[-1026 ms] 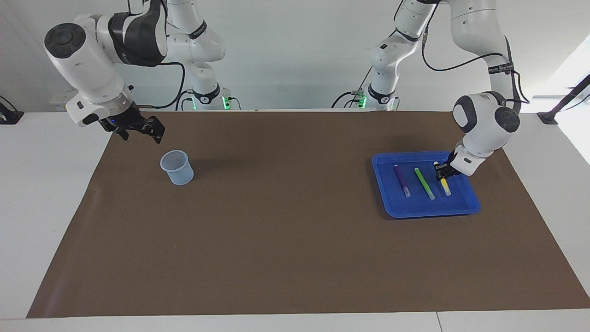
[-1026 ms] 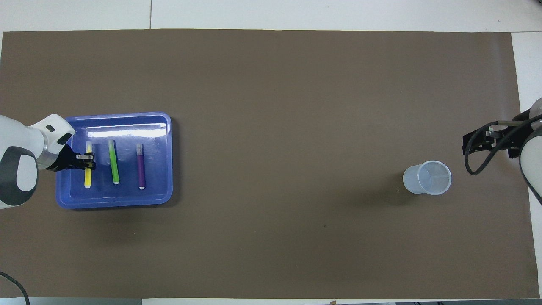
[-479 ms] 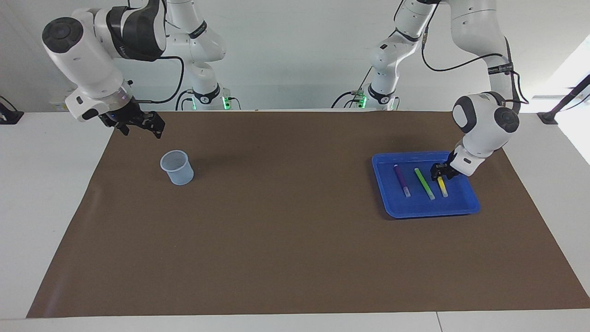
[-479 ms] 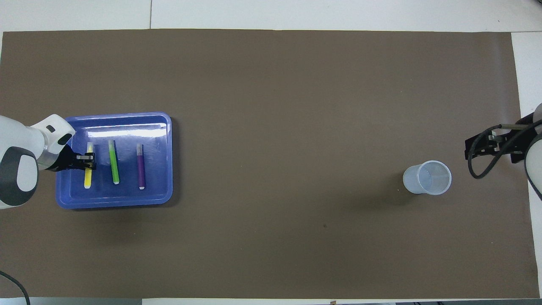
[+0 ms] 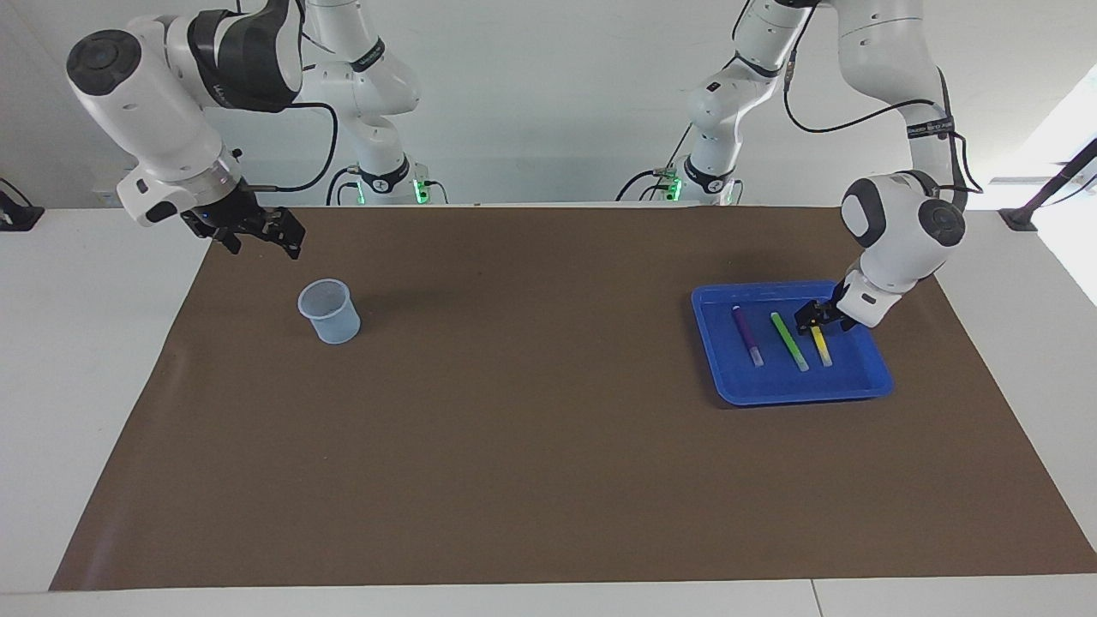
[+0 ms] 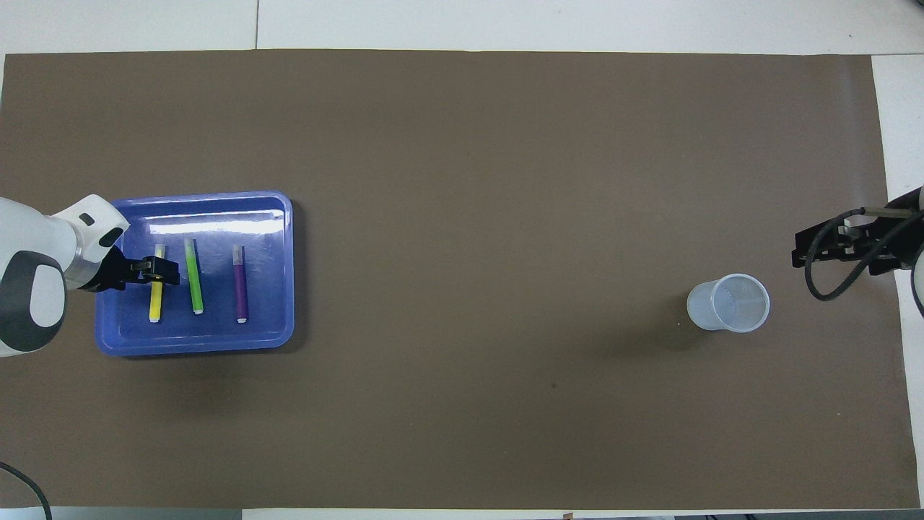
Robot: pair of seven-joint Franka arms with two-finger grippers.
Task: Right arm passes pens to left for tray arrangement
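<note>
Blue plastic makes up the one tray [image 5: 737, 387], a shallow square with a raised rim, set on the brown mat [image 5: 548, 446] that covers the desk [image 5: 77, 360] toward the left arm's end. Three pens lie flat in it, side by side and roughly parallel, none touching its neighbour: one purple pen [image 5: 746, 336], one green pen [image 5: 788, 341] in the middle, and one yellow pen [image 5: 821, 345] nearest the left arm's end.

Two large white arms are at work. The left gripper [image 5: 812, 318] is down inside the tray, right over the middle of the yellow pen. Its jaws stand spread apart with the pen lying between them; seen from above, the black fingertips sit on either side of the yellow barrel and the pen rests on the tray floor, not lifted. The green pen is just beside the jaws, the purple one a little further along.

The right gripper [image 5: 257, 233] hangs in the air over the mat's edge at the right arm's end of the desk, jaws wide and holding nothing, well apart from the tray and all three pens. One translucent bluish cup [image 5: 328, 311] stands upright on the mat near it, and nothing shows inside it.

The bases of the two large arms, with green lights [image 5: 387, 190], stand at the desk's edge.
</note>
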